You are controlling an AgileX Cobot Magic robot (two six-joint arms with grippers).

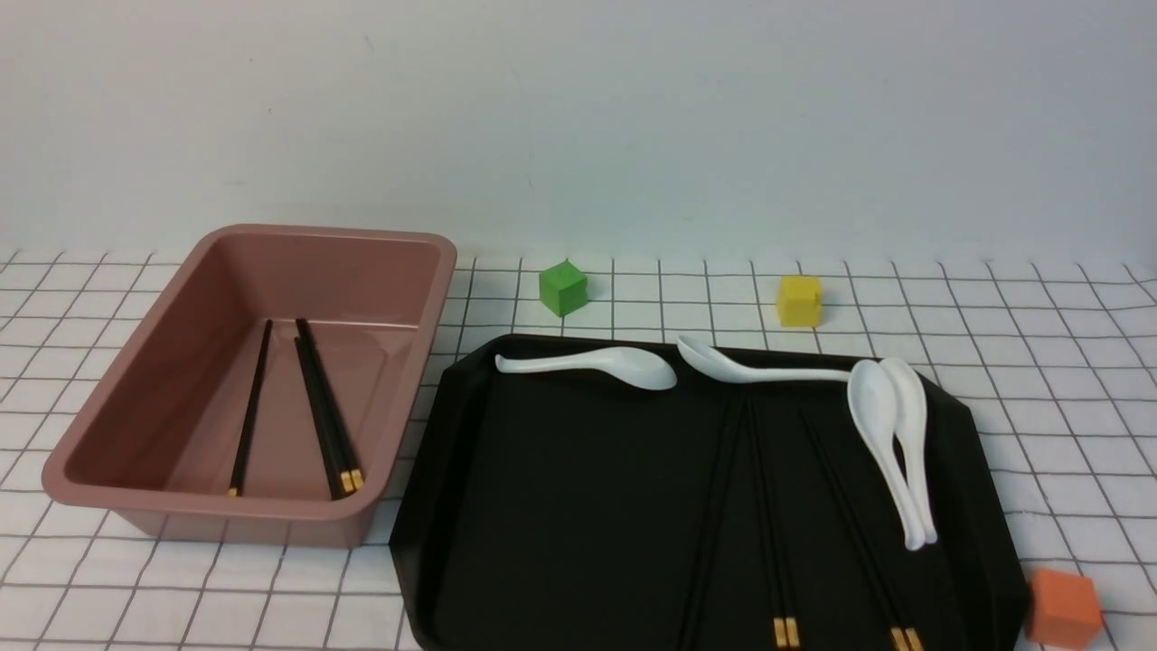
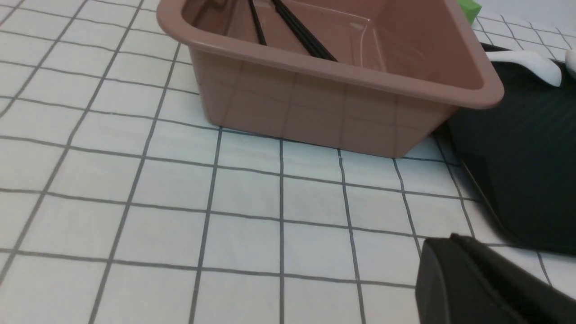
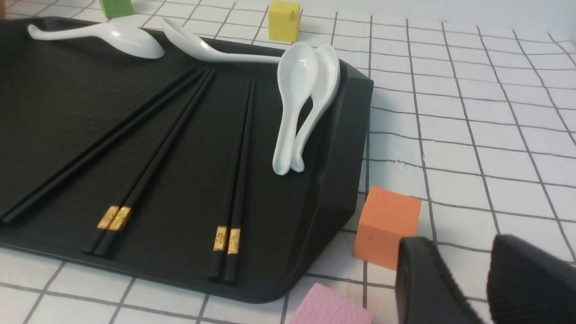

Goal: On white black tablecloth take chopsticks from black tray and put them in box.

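The brownish-pink box (image 1: 108, 425) stands at the left on the grid tablecloth (image 1: 1039, 362). Four black chopsticks (image 1: 321, 416) lie inside it, and they also show in the left wrist view (image 2: 301, 33). The black tray (image 1: 542, 506) lies to its right with three pairs of chopsticks (image 1: 768, 524) on it, two with gold bands toward the near edge; the right wrist view shows them too (image 3: 238, 157). My left gripper (image 2: 450, 252) is shut and empty over the cloth, near the box's (image 2: 315, 108) near wall. My right gripper (image 3: 468, 261) is open and empty beside the tray's (image 3: 67, 99) right corner. Neither gripper shows in the front view.
Several white spoons (image 1: 890, 434) lie along the tray's far and right sides. A green cube (image 1: 563, 287) and a yellow cube (image 1: 799, 299) stand behind the tray. An orange cube (image 3: 386, 227) and a pink block (image 3: 330, 308) sit close to my right gripper.
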